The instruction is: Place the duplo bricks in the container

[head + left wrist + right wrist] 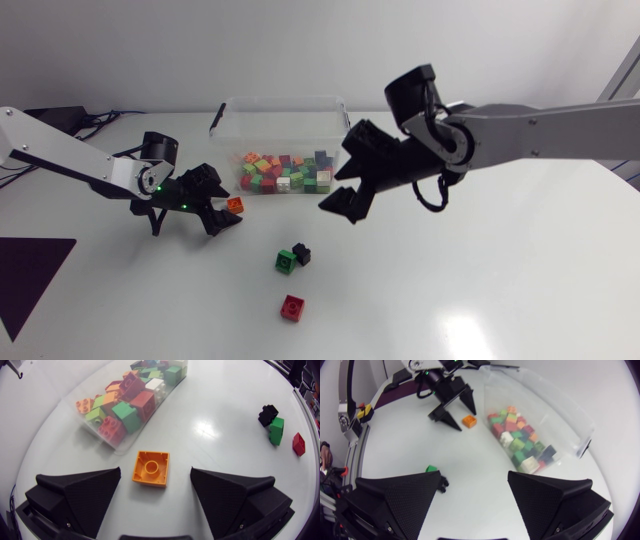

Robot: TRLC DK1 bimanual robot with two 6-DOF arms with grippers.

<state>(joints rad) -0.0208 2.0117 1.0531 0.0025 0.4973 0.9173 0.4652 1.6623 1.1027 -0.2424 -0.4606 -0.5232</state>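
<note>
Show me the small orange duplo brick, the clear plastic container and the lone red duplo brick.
Small orange duplo brick [150, 468]: left wrist view, its centre.
Clear plastic container [280, 98]: head view, its far rim.
Lone red duplo brick [292, 307]: head view, its top face.

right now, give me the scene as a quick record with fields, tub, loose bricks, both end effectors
container: clear plastic tub, holding mixed coloured bricks
loose bricks: orange square duplo brick; green brick beside black brick; red brick apart from them
left end effector: open, orange brick between its fingers, not gripped
right end effector: open, empty, near the tub
</note>
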